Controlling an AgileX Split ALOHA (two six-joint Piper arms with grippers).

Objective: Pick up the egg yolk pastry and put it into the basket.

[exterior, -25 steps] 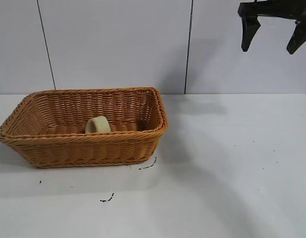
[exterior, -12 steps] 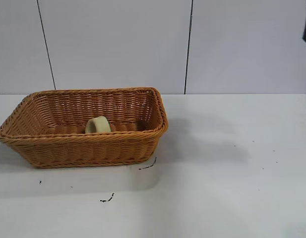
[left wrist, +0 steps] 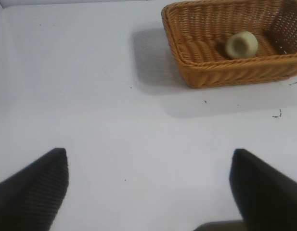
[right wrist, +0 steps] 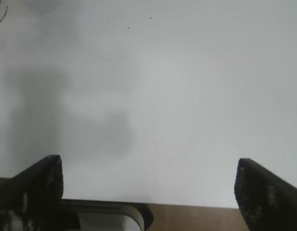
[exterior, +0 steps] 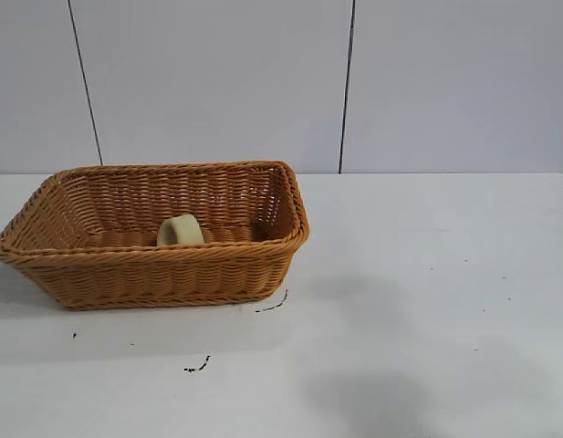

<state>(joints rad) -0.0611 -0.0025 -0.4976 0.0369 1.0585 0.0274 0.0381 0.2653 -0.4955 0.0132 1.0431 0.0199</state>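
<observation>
While both grippers' jaws stand wide, one egg yolk pastry (exterior: 180, 230) inside one basket (exterior: 153, 274), white table (exterior: 427, 301).

Bright, even light, no glare. Soft shadow beside the basket (exterior: 153, 237) on the white table (exterior: 427, 274); faint blotchy shadows farther off. Wrist views slightly soft.

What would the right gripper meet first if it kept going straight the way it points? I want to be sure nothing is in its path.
Probably just the bare white table. The right gripper is open, nothing between its fingers or ahead in its wrist view.
</observation>
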